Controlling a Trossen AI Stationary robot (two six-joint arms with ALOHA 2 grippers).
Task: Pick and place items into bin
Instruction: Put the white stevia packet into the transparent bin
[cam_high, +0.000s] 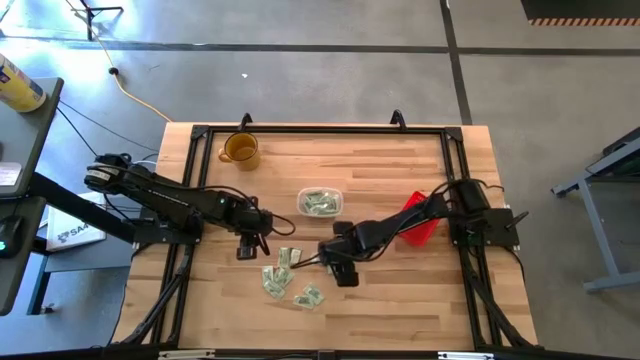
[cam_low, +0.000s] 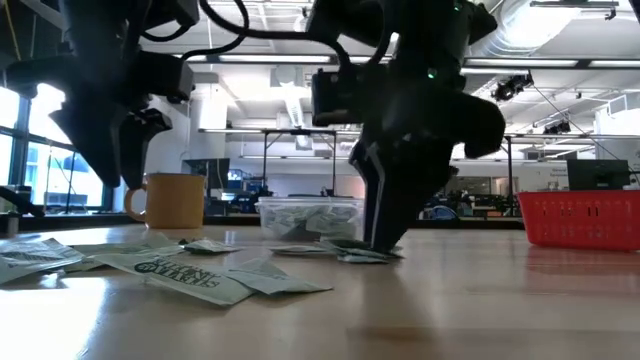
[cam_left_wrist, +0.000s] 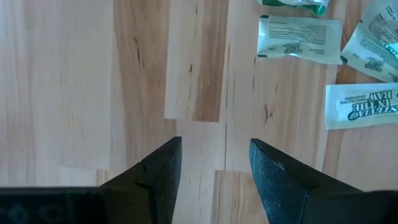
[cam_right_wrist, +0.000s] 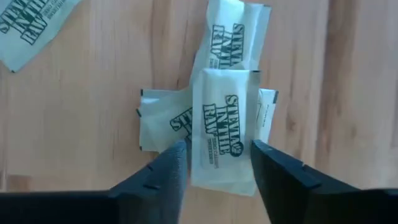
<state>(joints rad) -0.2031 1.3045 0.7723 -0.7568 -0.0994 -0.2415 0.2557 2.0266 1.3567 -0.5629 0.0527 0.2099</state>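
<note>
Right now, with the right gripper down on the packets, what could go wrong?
1. The right gripper straddles a Stevia In The Raw packet that overlaps two others; closing could pinch more than one, or slip off the flat top one.
2. The clear bin looks light and already holds packets; a careless drop could nudge it or miss.
3. The left gripper hangs open over bare wood near the same pile; both arms could crowd each other.

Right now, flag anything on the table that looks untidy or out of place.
The packets lie scattered on the wood in front of the clear bin, some overlapping, as the right wrist view shows. The right gripper straddles one. A red basket sits tilted under the right arm. Nothing looks damaged.
</note>
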